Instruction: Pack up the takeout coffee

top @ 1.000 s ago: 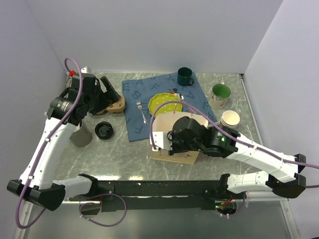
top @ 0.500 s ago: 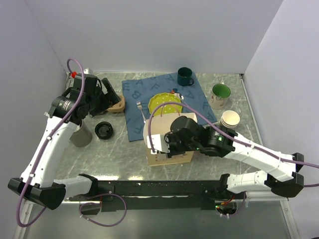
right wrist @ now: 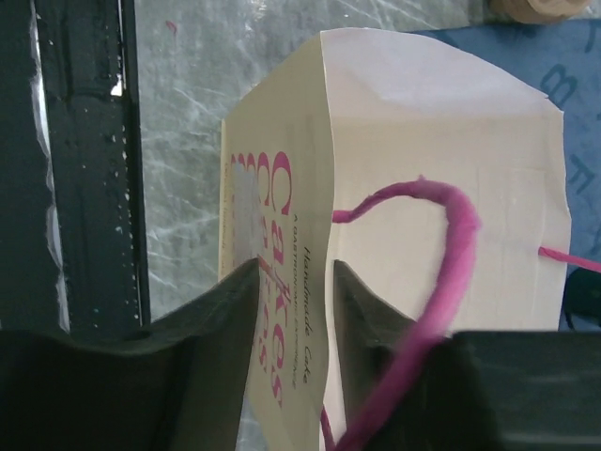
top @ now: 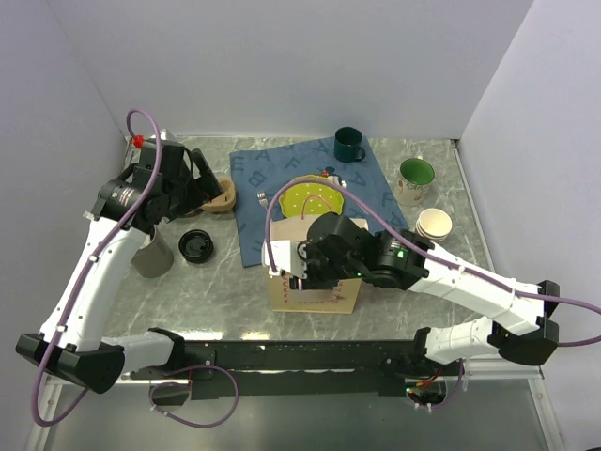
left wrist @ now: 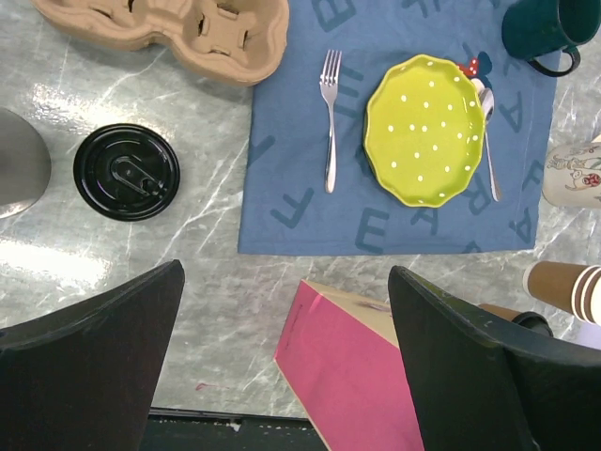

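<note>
A takeout coffee shows behind the bag in the left wrist view. A cream paper bag (top: 315,291) with pink lettering and a pink cord handle (right wrist: 451,225) stands at the near middle of the table. Its pink side (left wrist: 357,376) shows in the left wrist view. My right gripper (top: 289,265) reaches over the bag's top edge. Its fingers (right wrist: 296,272) straddle the bag's printed front wall (right wrist: 282,188), parted, with a gap beside the paper. My left gripper (top: 208,180) hovers wide open and empty at the far left, beside the cardboard cup carrier (top: 218,197). From its wrist, the left gripper (left wrist: 286,272) looks down on table and bag.
A loose black lid (top: 195,244) and a grey cup (top: 150,256) sit at the left. A blue placemat (top: 249,174) carries a yellow-green plate (top: 315,199), a fork (left wrist: 329,122) and a dark green mug (top: 349,144). A white mug (top: 415,178) and stacked paper cups (top: 434,224) stand to the right.
The right arm turned the bag a little and shifted it left. Its jaws went from shut on the bag wall to parted. The left arm barely moved.
</note>
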Controlling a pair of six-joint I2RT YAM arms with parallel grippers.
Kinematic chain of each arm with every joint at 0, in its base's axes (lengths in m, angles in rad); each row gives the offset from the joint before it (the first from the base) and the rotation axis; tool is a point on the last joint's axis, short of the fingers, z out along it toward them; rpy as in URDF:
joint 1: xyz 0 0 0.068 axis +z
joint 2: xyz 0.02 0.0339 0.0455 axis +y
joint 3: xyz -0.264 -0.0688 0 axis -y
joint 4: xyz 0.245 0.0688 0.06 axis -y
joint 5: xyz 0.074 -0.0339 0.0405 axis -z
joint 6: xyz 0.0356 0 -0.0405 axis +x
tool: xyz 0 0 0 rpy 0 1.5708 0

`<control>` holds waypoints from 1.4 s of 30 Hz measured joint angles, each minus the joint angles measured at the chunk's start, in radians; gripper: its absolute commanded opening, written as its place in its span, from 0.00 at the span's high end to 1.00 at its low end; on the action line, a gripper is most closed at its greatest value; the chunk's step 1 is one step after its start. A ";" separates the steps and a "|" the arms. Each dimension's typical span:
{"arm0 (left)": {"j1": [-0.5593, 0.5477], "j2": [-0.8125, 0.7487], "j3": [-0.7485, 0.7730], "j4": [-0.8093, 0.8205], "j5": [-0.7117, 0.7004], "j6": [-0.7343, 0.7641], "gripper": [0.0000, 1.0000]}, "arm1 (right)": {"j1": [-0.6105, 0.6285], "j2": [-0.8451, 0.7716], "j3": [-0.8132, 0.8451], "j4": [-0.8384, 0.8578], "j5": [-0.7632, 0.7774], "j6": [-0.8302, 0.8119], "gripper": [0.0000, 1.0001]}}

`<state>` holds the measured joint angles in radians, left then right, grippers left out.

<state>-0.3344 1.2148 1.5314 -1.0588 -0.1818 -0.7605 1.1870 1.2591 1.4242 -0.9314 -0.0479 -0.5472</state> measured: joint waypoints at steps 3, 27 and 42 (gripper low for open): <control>0.000 0.005 0.007 -0.006 -0.008 0.005 0.03 | 0.000 0.000 0.024 -0.011 0.006 0.026 0.29; 0.074 0.388 0.191 0.025 -0.108 0.201 0.03 | 0.000 0.031 0.467 -0.156 0.198 0.718 0.00; 0.203 0.829 0.411 0.072 -0.052 0.271 0.21 | -0.007 -0.205 0.278 -0.105 0.288 0.721 0.00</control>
<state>-0.1318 2.0438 1.9427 -0.9863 -0.2340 -0.4892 1.1801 1.0542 1.7020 -1.0359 0.2405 0.1734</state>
